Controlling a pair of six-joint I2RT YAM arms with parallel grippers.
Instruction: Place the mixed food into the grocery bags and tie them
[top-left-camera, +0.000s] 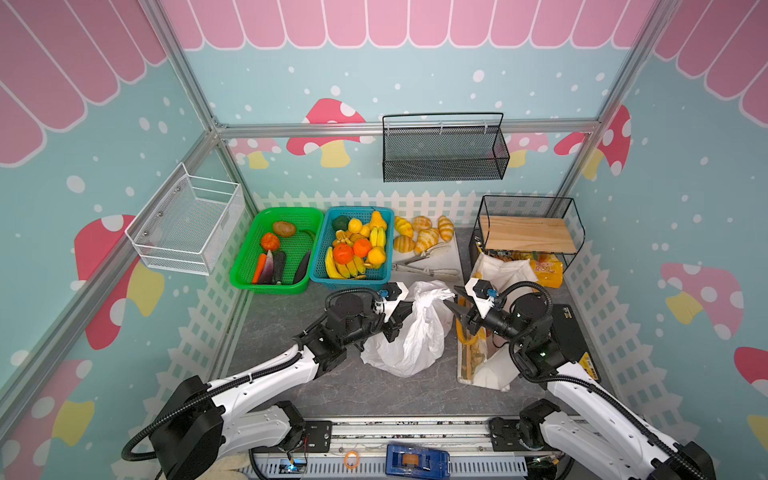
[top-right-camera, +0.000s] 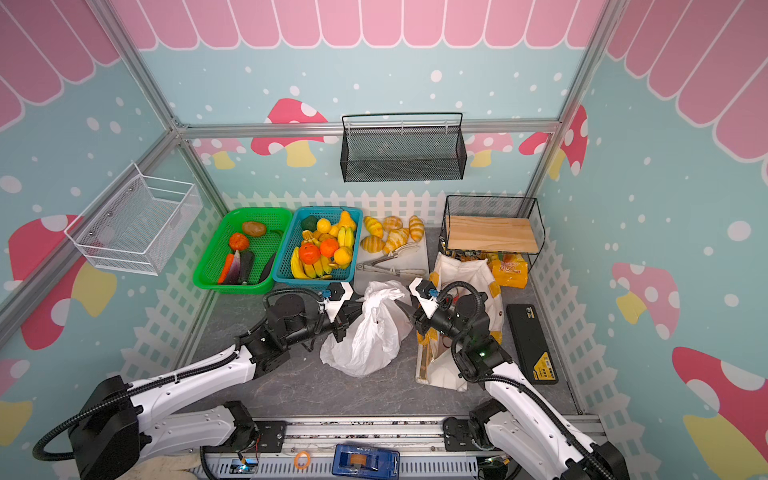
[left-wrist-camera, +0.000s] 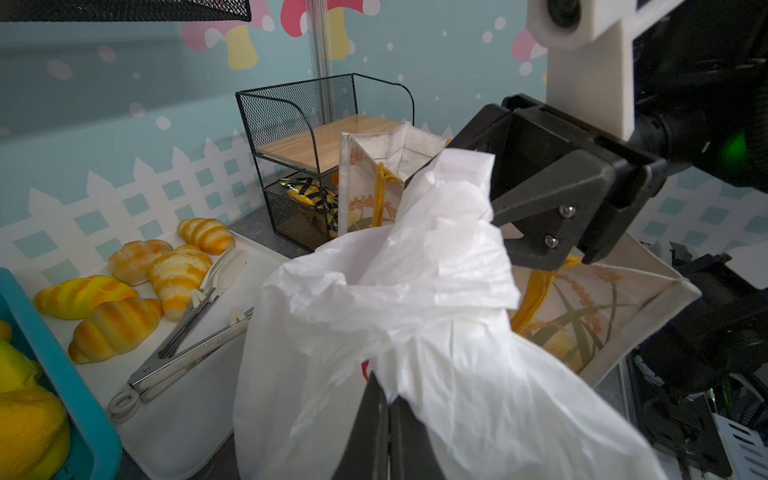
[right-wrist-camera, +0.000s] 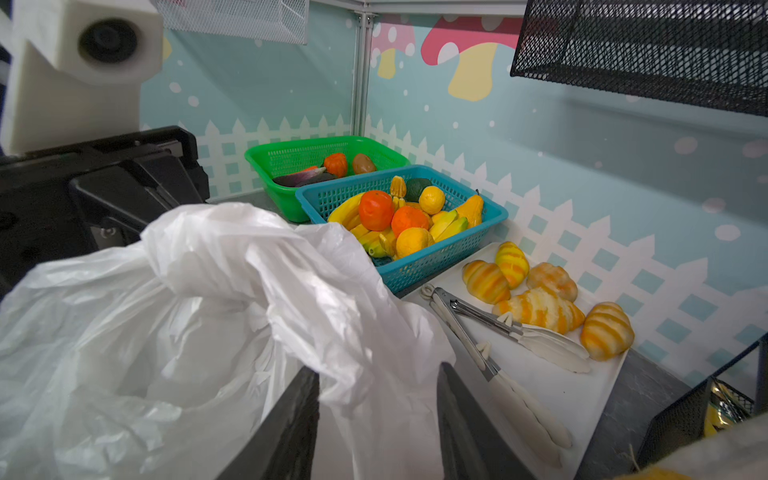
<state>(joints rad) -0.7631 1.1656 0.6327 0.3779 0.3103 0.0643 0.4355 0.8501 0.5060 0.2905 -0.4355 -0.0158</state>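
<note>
**A:** What does the left claw (left-wrist-camera: 388, 401) have?

**B:** It is pinched fully closed on a twist of the thin white plastic bag (top-left-camera: 415, 332), on the bag's left side near the top. The right claw (right-wrist-camera: 376, 386) stands about half open. A fold of the same bag's upper part lies between its jaws, but they do not press it.

**A:** And where is the bag?

**B:** It sits on the grey table (top-left-camera: 291, 324) in the middle, between the two claws, bulging low and gathered at the top. I cannot make out the food inside. The stiff tote (top-left-camera: 505, 272) with yellow handles is just to the right of it.

**A:** How will the bag handle?

**B:** I'd judge it soft, slippery and light by itself, with whatever weight it carries sitting low. The film could slide out of a loose pinch, or tear if yanked. It seems best to take it high up at the gathered top, bunched thick, one side per claw. Then draw the two ends gently across each other for the knot.
</note>
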